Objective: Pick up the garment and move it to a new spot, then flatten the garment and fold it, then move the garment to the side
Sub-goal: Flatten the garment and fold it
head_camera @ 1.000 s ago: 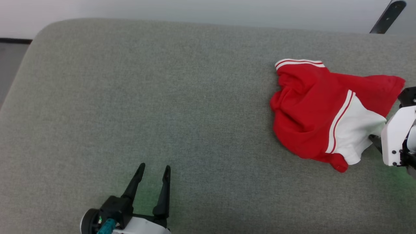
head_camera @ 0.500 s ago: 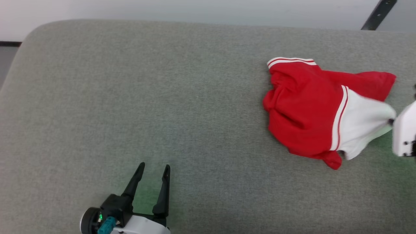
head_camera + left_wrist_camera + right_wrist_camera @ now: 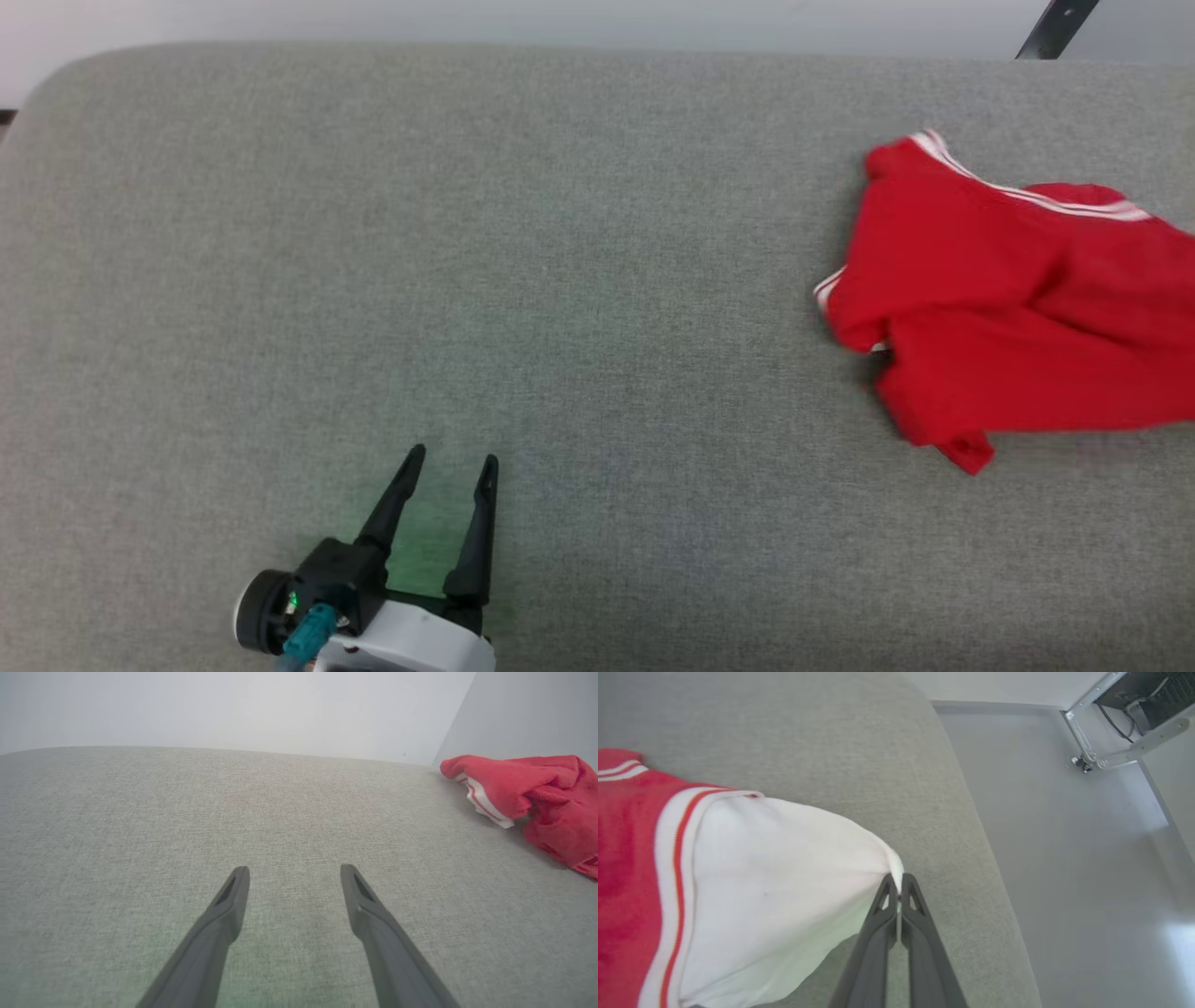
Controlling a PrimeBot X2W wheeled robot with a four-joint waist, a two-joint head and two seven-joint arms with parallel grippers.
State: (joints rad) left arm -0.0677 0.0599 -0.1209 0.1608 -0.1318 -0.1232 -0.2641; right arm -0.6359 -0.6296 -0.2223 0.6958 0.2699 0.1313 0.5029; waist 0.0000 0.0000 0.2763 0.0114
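Note:
The garment (image 3: 1018, 299) is a crumpled red shirt with white-striped trim, at the right edge of the grey cushioned surface (image 3: 523, 280) in the head view. Its white sleeve (image 3: 775, 891) is pulled to a point in the right wrist view, where my right gripper (image 3: 899, 884) is shut on the sleeve's tip, lifting it off the cushion. My left gripper (image 3: 451, 460) rests open near the front left, far from the garment. The left wrist view shows those open fingers (image 3: 233, 896) with bare cushion between them and the garment (image 3: 537, 798) at the far right.
The cushion's right edge (image 3: 971, 812) drops to a pale floor (image 3: 1064, 835) just beside the held sleeve. A metal frame with cables (image 3: 1111, 728) stands on that floor. A dark bar (image 3: 1055, 28) crosses the top right corner. A pale wall runs behind the cushion.
My right gripper closed on the white sleeve and pulled it right and up, out of the head view. The garment stretched and shifted right. The head camera moved slightly; the left arm stayed put.

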